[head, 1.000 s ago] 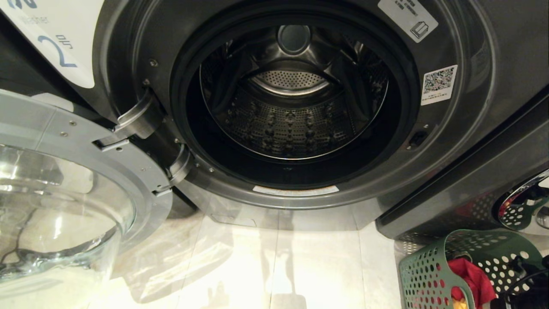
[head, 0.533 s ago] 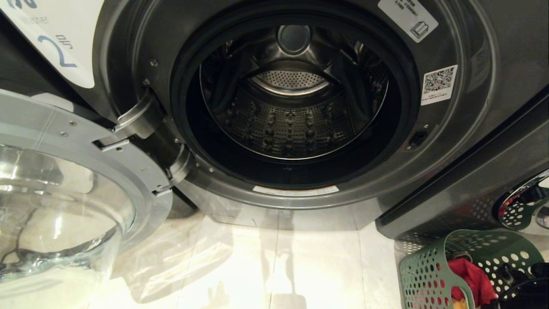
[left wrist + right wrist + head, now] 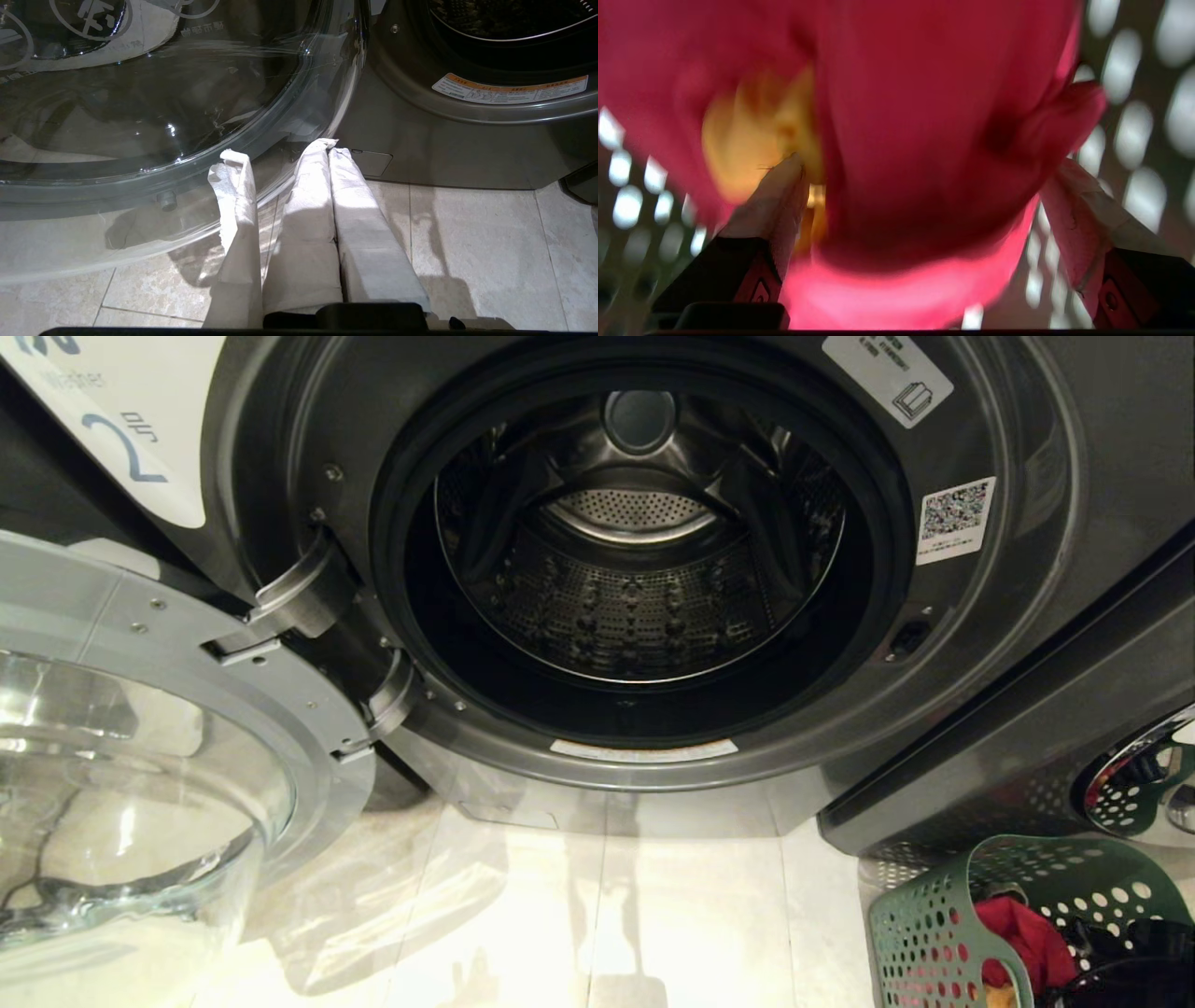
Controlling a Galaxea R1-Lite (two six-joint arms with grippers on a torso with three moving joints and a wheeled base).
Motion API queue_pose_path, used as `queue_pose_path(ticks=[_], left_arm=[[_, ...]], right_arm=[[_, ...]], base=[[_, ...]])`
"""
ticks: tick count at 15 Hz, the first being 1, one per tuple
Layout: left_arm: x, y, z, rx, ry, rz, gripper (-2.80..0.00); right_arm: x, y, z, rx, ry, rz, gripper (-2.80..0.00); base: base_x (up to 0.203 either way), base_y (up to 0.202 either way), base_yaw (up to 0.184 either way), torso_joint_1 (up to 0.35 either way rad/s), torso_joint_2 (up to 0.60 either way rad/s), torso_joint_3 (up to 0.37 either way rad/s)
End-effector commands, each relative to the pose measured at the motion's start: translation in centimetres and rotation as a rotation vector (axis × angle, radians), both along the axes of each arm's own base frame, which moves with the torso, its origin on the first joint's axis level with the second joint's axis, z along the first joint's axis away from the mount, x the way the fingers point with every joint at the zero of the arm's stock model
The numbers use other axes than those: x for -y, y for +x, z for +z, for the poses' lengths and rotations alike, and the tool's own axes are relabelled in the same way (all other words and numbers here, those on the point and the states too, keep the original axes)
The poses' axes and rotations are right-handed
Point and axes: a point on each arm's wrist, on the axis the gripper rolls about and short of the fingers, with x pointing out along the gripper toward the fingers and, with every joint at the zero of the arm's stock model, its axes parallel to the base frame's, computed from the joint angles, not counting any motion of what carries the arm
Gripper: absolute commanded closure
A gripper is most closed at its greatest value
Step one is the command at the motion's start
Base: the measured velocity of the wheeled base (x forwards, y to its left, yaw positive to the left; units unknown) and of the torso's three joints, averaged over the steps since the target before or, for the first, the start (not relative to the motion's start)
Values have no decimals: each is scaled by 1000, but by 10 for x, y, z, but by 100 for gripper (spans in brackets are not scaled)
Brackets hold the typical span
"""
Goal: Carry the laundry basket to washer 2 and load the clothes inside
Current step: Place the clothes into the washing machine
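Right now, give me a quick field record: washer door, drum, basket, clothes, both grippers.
washer 2: facing the camera, numeral label at upper left
door: swung open to the left, glass bowl showing
drum: no laundry visible inside
laundry basket: on the floor, lower right of the washer
clothes: in the basket, pink-red with yellow among it
right gripper: open, fingers either side of the pink-red fabric, inside the basket
left gripper: shut, low over the floor by the open door
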Motion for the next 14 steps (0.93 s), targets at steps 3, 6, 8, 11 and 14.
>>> queue_pose_path(ticks=[3, 6, 8, 11, 14], left_arm=[[0, 3, -11, -41, -1, 1, 0], [0, 3, -11, -41, -1, 1, 0], [0, 3, -11, -41, -1, 1, 0], [0, 3, -11, -40, -1, 1, 0], [0, 3, -11, -40, -1, 1, 0]], right_arm=[[-7, 13, -14, 63, -2, 65, -280], [-9, 10, -14, 52, -3, 59, -280], [-10, 9, -15, 48, 0, 59, -280], [-12, 5, -14, 53, -6, 57, -280], [-22, -6, -13, 44, 1, 58, -280]], base=[[0, 0, 0, 0, 0, 0], [0, 0, 0, 0, 0, 0], [0, 0, 0, 0, 0, 0], [0, 0, 0, 0, 0, 0], [0, 0, 0, 0, 0, 0]])
